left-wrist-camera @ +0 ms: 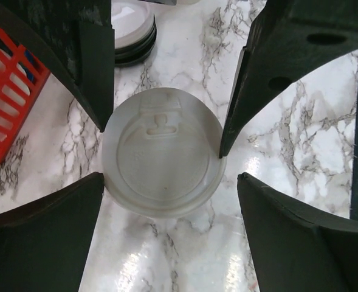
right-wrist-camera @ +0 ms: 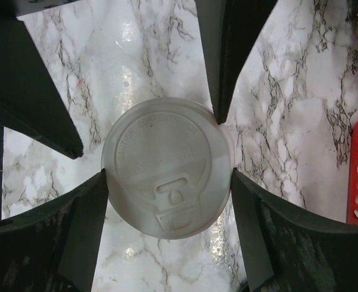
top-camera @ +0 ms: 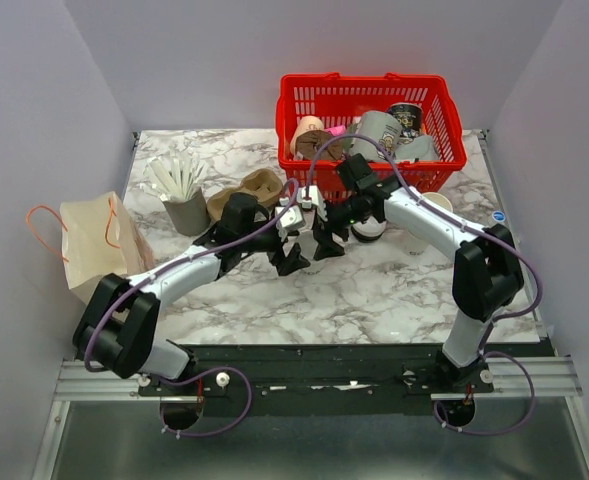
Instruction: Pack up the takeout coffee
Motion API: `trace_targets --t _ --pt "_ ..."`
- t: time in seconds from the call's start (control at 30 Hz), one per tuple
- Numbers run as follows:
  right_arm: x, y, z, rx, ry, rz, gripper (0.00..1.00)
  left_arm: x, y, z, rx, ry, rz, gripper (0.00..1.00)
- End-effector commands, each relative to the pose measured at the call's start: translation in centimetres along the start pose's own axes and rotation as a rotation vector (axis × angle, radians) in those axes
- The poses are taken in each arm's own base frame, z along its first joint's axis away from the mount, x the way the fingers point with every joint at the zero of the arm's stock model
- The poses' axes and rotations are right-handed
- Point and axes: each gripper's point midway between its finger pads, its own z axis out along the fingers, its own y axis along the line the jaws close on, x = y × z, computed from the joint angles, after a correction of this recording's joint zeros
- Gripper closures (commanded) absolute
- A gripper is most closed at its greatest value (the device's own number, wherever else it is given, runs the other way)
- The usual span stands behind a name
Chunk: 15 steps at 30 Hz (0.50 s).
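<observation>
The right gripper (right-wrist-camera: 169,173) has its two fingers set against opposite sides of the takeout coffee (right-wrist-camera: 166,167). They stand wide because the cup is wide, and they look closed on it rather than merely around it. The left gripper (left-wrist-camera: 171,176) comes in from the opposite side and brackets the same cup. It is spread fully: one finger is at the lid's rim, the other stands just clear with a sliver of marble showing, so it grips nothing. The cup therefore sits dead centre in both wrist views, directly under each palm and ringed by four fingers, upright with its lid seated and level. That is probably why the grip is taken from the sides, which leaves the lid alone and keeps the drink from tipping. With two arms on one cup, my guess is that one steadies it while the other takes or yields the hold. I cannot tell whether the base rests on the table (top-camera: 374,290) or hangs just above it. A short stack of lids (left-wrist-camera: 133,30) lies just past the fingertips. The red basket (top-camera: 374,100) is farther ahead, and the brown paper bag (top-camera: 94,250) stands well apart, back beside the left arm's base.
</observation>
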Motion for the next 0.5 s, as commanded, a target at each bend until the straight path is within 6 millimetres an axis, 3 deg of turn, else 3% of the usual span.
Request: trace_targets --t 0.0,0.07,0.37,0.47 --pt "4.6 2.6 3.0 -0.078 0.117 0.104 0.19 -0.2 -1.6 -2.2 -0.014 0.054 -0.098 0.01" --pt "4.7 2.8 2.9 -0.071 0.119 0.1 0.19 0.5 -1.3 -3.4 -0.05 0.088 -0.146 0.01" --pt "4.3 1.7 2.4 -0.02 0.134 0.096 0.2 0.2 -0.6 -8.4 -0.169 0.115 -0.194 0.01" --pt "4.3 1.6 2.2 -0.01 0.139 0.091 0.2 -0.4 0.5 -9.7 -0.23 0.094 -0.221 0.01"
